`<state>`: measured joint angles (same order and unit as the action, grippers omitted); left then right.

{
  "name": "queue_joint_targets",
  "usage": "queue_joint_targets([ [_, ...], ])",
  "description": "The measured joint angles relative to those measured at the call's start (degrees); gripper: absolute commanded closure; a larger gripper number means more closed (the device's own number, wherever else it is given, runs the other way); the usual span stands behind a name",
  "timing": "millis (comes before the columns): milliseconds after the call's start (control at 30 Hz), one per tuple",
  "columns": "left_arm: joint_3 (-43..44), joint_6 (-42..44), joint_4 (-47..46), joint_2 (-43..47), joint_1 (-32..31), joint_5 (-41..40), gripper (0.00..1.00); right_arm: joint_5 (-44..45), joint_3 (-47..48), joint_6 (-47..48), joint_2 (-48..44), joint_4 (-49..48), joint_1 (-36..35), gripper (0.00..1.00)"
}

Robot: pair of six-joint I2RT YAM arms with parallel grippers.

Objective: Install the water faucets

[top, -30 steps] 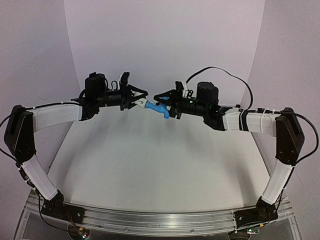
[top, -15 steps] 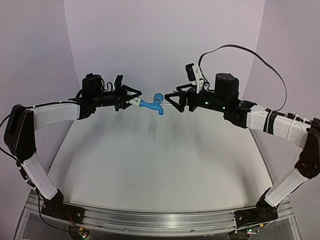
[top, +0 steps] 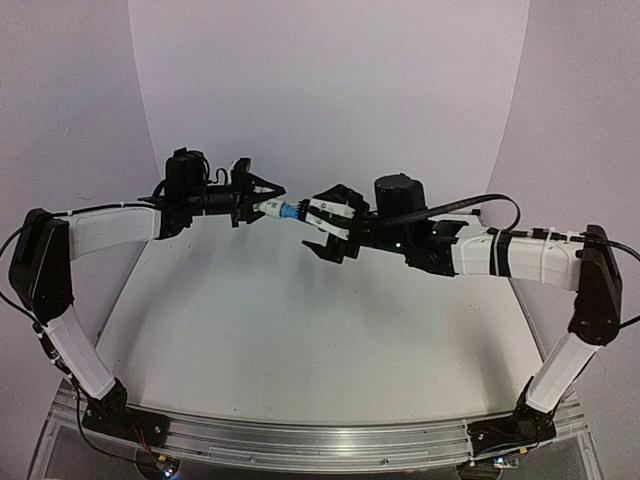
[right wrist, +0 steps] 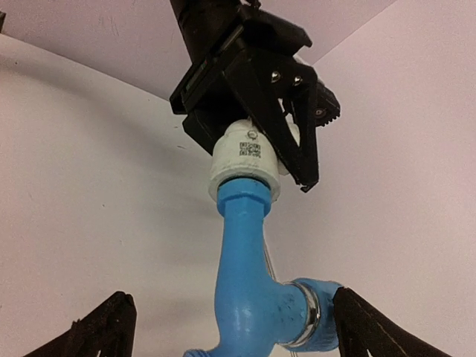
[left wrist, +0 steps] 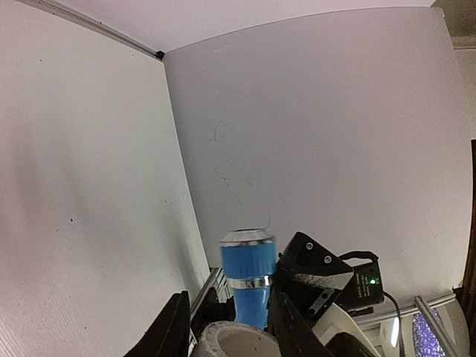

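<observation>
Both arms are reaching towards each other, meeting well above the white worktop [top: 300, 330] near its far edge. The left hand [top: 263, 205] is gripping the short white fitting [right wrist: 245, 160] by its back end, its black fingers [right wrist: 286, 111] pinching it from both sides, so the fitting is pointing out towards the other arm. The blue tap [right wrist: 249, 286] is sitting with one end inside the mouth of that fitting and is sticking straight out from it, up in the air and touching nothing on the worktop. Its silvery ring is showing at the bend, and the same ring is wrapping the barrel in the left wrist view.

The right hand [top: 312, 222] is facing the tap head-on with its fingers spread wide, one on each side of the blue body. The finger on the left of the right wrist view is standing clearly away from the plastic. The other is lying just beside the ringed end, and I cannot tell whether it is touching.
</observation>
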<state>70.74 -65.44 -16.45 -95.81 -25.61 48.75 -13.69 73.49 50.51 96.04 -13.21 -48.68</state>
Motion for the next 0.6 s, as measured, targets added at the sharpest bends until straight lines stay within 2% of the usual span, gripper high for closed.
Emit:
queue_joint_targets([
  [33, 0.0, -0.2, 0.0, 0.0, 0.0, 0.3, 1.00, 1.5, 0.3, 0.5, 0.8, -0.3, -0.3, 0.21],
  [167, 0.0, -0.5, 0.0, 0.0, 0.0, 0.9, 1.00, 5.1, 0.4, 1.0, 1.7, -2.0, -1.1, 0.54],
  [300, 0.0, -0.6, -0.5, -0.2, 0.0, 1.2, 1.00, 6.3, 1.3, -3.3, 1.9, -3.1, -1.2, 0.91],
  [333, 0.1, -0.5, -0.9, -0.2, 0.0, 1.1, 1.00, 6.1, 1.4, -4.7, 2.0, -3.0, -1.2, 0.97],
  [367, 0.1, -0.1, -1.0, -0.2, 0.1, 1.0, 1.00, 5.5, 1.7, -7.1, 2.3, -2.7, -1.2, 1.00],
  [500, 0.1, 2.1, -0.1, -0.2, 0.4, 1.3, 1.00, -1.3, 3.1, -23.5, 2.7, 0.2, 0.0, 1.00],
  [600, 0.1, 4.5, -0.9, -0.1, 0.1, 0.5, 1.00, -13.2, 4.2, -45.8, 4.0, -0.1, 4.1, 1.00],
])
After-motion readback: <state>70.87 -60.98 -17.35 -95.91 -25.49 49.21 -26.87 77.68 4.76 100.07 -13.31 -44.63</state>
